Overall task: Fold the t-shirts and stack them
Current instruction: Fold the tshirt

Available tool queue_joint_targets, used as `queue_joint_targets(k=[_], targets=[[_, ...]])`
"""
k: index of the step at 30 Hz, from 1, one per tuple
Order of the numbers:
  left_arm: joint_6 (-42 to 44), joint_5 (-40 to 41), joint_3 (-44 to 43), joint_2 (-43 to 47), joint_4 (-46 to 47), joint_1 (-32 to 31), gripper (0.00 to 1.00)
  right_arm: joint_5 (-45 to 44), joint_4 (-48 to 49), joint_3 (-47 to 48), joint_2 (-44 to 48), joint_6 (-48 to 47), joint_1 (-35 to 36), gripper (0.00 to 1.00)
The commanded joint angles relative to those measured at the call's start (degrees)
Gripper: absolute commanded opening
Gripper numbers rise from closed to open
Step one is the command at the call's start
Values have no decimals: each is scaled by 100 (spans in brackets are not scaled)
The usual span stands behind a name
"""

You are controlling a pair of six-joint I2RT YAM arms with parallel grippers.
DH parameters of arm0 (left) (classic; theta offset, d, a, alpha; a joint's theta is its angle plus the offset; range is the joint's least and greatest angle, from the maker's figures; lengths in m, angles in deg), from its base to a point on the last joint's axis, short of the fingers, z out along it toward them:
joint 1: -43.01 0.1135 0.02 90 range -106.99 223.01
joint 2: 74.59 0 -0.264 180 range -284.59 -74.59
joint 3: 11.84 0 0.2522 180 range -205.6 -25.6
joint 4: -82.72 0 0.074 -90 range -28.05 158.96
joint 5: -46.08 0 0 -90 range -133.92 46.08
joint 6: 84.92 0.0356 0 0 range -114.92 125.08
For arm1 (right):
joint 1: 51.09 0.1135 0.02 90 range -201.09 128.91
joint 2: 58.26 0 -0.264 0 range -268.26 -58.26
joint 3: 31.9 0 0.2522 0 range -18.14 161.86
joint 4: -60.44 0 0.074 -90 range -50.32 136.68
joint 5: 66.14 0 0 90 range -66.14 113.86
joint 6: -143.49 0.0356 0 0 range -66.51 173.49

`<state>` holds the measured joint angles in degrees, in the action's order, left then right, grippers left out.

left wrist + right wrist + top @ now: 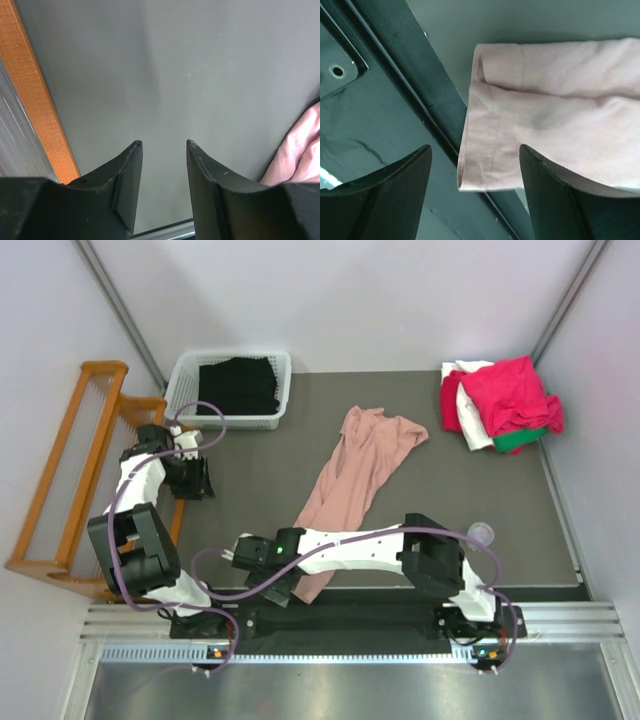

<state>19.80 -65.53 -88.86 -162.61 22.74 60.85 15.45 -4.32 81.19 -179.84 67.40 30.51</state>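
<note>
The dusty-pink t-shirt lies mid-frame on the worktop, its long axis running lower left to upper right. My right tool gapes over its lower-left hem; my left tool, also apart, hangs at frame left.

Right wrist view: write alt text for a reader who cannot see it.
The hemmed end of a pale pink t-shirt lies on the grey table, overlapping a dark rail. The open right gripper frames it from below.
</note>
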Motion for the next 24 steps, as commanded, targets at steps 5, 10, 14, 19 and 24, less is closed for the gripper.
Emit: queue_joint_targets(k=[5, 10, 14, 19, 24], targets=[[31, -81, -203, 40, 60, 122, 46, 173, 706, -713, -14, -187, 101, 71], [13, -168, -353, -65, -10, 254, 45, 181, 811, -819, -120, -170, 101, 71], [22, -186, -213, -65, 51, 254, 46, 111, 838, -731, -147, -205, 75, 69], [57, -221, -142, -118, 60, 246, 46, 50, 811, -503, -278, -222, 5, 67], [101, -327, -151, -136, -1, 246, 46, 14, 838, -318, -498, -170, -118, 62]])
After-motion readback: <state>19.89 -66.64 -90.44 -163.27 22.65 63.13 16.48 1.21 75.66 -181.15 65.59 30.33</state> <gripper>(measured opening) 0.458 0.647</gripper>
